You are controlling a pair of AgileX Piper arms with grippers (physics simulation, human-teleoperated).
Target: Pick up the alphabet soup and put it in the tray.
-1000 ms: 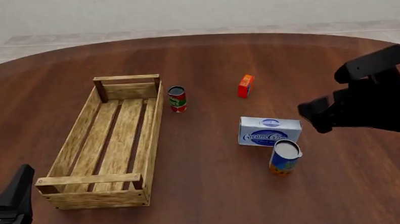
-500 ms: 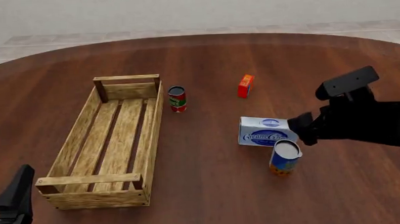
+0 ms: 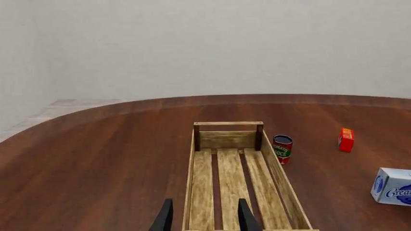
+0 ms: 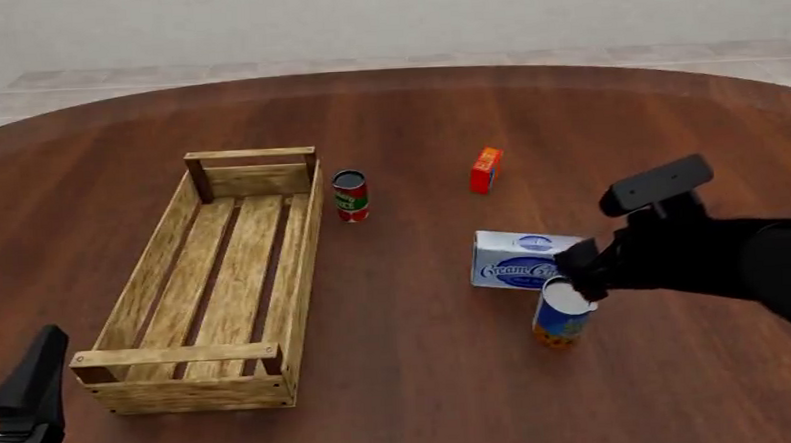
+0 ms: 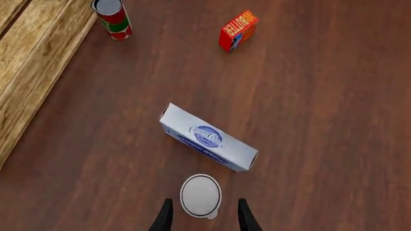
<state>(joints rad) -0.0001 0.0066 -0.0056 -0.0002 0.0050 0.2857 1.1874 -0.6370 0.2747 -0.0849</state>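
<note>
The alphabet soup, a blue can with an orange band and a white top, stands upright on the table just in front of the cream cheese box. My right gripper hangs over it, open. In the right wrist view the can's white top lies between the two fingertips of the gripper; I cannot tell if they touch it. The tray, a long light-wood crate, stands empty at the left and also shows in the left wrist view. My left gripper is open and empty at the tray's near end.
A white-and-blue cream cheese box lies right behind the soup can. A red-and-green can stands by the tray's far right corner. A small orange butter box stands farther back. The tray's edge shows in the right wrist view.
My right arm has moved left and down, from beside the cream cheese box to over the soup can. The left arm and the objects have not moved.
</note>
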